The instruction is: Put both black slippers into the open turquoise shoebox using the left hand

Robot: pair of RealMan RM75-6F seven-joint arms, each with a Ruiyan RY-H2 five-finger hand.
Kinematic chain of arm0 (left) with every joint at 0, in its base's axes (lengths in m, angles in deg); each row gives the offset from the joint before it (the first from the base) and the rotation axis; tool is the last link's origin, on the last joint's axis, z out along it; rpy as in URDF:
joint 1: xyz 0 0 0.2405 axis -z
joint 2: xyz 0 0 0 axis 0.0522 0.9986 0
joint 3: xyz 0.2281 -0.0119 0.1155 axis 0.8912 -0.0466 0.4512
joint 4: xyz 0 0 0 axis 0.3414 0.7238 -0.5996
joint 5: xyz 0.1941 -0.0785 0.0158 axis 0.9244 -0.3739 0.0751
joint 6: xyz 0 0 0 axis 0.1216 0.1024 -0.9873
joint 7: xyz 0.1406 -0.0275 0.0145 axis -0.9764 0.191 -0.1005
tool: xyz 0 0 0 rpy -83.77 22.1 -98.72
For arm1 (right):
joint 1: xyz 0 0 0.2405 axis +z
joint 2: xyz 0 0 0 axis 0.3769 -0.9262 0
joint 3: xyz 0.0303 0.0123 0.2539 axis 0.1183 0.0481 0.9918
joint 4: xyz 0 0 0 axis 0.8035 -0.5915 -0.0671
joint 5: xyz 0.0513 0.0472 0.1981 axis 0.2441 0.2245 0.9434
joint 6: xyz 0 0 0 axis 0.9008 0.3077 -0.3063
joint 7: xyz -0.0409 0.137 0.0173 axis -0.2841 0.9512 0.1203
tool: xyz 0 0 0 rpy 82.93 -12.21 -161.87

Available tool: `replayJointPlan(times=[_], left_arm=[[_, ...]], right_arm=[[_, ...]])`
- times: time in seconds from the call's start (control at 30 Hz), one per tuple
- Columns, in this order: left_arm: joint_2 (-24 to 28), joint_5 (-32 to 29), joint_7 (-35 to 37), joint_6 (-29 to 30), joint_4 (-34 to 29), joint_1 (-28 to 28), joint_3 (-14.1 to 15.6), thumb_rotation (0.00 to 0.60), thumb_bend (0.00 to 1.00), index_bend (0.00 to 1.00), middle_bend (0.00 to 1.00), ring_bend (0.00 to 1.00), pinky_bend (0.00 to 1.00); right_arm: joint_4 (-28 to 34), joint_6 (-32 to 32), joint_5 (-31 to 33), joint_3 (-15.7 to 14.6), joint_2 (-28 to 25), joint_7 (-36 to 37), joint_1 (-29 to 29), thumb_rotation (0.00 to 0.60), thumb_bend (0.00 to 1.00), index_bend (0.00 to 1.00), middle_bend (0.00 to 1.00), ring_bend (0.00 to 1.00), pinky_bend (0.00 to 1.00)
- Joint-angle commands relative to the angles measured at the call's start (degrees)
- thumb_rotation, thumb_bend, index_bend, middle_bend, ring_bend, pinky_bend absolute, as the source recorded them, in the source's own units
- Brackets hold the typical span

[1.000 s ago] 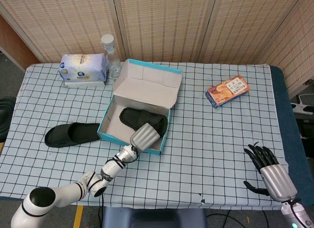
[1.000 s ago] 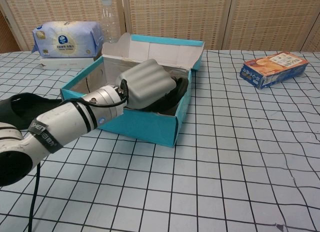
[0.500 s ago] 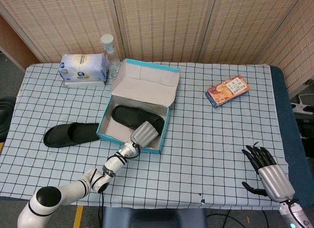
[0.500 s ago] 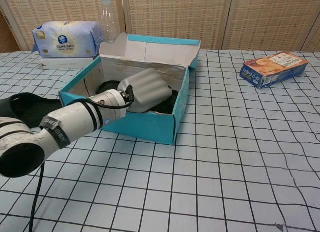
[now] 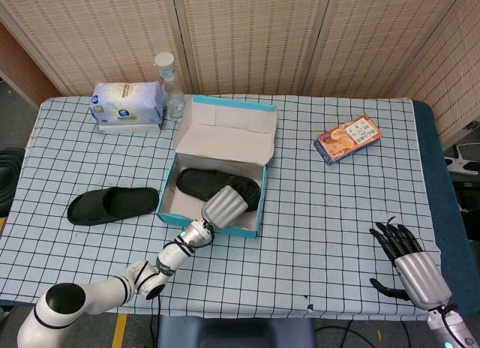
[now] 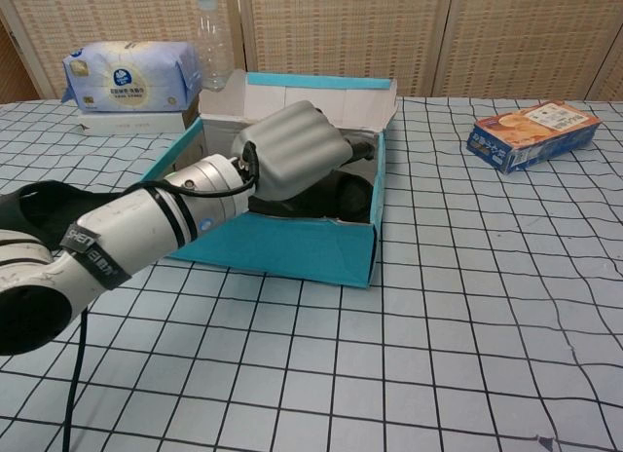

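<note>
At the near right edge of the counter (image 5: 337, 235), which is covered in a checked cloth, the right robot hand (image 5: 409, 262) hovers with its dark fingers spread apart and nothing in it. The left robot hand (image 5: 223, 208) reaches over the near wall of the turquoise shoebox (image 5: 212, 223), its grey back raised above the rim in the chest view (image 6: 292, 160); its fingers point level across the box toward the slipper there, but whether they have hold of it cannot be told, since the back of the hand hides them. One black slipper (image 5: 217, 185) lies inside the shoebox on its floor. The second black slipper (image 5: 112, 205) lies flat on the counter just beside the box's left wall, outside it. The box's lid (image 5: 229, 132) stands open toward the far side. Further off, an orange snack box (image 5: 349, 139) lies to the right, and at the far left a tissue pack (image 5: 127, 104) sits beside a clear plastic bottle (image 5: 170, 85)
</note>
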Motion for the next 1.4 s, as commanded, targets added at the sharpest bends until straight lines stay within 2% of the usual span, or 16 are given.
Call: replayJointPlan(times=[0.03, 0.3, 0.5, 0.57, 0.73, 0.8, 0.93, 1.07, 1.27, 1.4], left_arm=[[2.57, -3.98, -1.21, -2.49, -5.50, -1.40, -1.34, 0.600, 0.45, 0.00, 0.09, 0.08, 0.25], [6.58, -6.37, -1.63, -0.50, -13.95, -3.31, -2.86, 0.600, 0.45, 0.00, 0.06, 0.05, 0.24], [11.84, -12.21, -3.11, -2.38, -22.68, -5.94, -2.83, 0.600, 0.44, 0.00, 0.01, 0.02, 0.20], [14.50, -12.64, -1.41, -1.15, -26.85, -7.60, -2.70, 0.600, 0.44, 0.00, 0.01, 0.02, 0.19], [25.69, -11.99, 9.14, 4.38, -40.24, -15.15, -1.22, 0.600, 0.42, 0.00, 0.01, 0.01, 0.18], [29.75, -12.08, 12.86, 5.93, -43.00, -17.83, -0.54, 0.600, 0.40, 0.00, 0.00, 0.00, 0.16], [34.96, -14.76, 16.83, 7.29, -43.01, -22.14, 1.04, 0.600, 0.39, 0.00, 0.00, 0.00, 0.12], [37.23, -20.62, 18.13, 3.27, -43.18, -23.25, 2.16, 0.600, 0.38, 0.00, 0.00, 0.00, 0.09], [36.22, -30.51, 14.63, -1.04, -38.88, -22.93, 3.07, 0.600, 0.36, 0.00, 0.00, 0.00, 0.08], [34.89, -33.53, 13.56, -1.79, -36.11, -22.63, 3.02, 0.600, 0.36, 0.00, 0.00, 0.00, 0.08]], right_arm=[[0.05, -0.37, -0.12, 0.00, -0.09, 0.13, -0.16, 0.490, 0.16, 0.00, 0.00, 0.00, 0.00], [0.01, -0.32, -0.50, -0.17, -0.17, 0.28, -0.08, 0.490, 0.16, 0.00, 0.00, 0.00, 0.00], [-0.03, -0.13, -0.86, -0.32, -0.16, 0.32, 0.08, 0.489, 0.16, 0.00, 0.00, 0.00, 0.00], [-0.10, -0.48, -1.28, -0.37, -0.21, 0.64, 0.06, 0.489, 0.16, 0.00, 0.00, 0.00, 0.00], [-0.88, -2.14, -2.13, -0.08, -0.30, 1.98, -0.10, 0.489, 0.16, 0.00, 0.00, 0.00, 0.00], [-1.02, -2.51, -2.21, 0.02, -0.30, 2.13, -0.18, 0.490, 0.16, 0.00, 0.00, 0.00, 0.00], [-0.52, -4.07, -3.93, 0.28, -0.36, 2.37, -0.06, 0.490, 0.16, 0.00, 0.00, 0.00, 0.00], [0.89, -5.19, -6.48, 0.29, -0.53, 2.01, 0.39, 0.490, 0.16, 0.00, 0.00, 0.00, 0.00], [2.53, -5.23, -8.98, -0.56, -1.04, 1.60, 0.77, 0.489, 0.16, 0.00, 0.00, 0.00, 0.00], [2.62, -5.16, -9.16, -0.88, -1.22, 2.00, 0.76, 0.489, 0.16, 0.00, 0.00, 0.00, 0.00]])
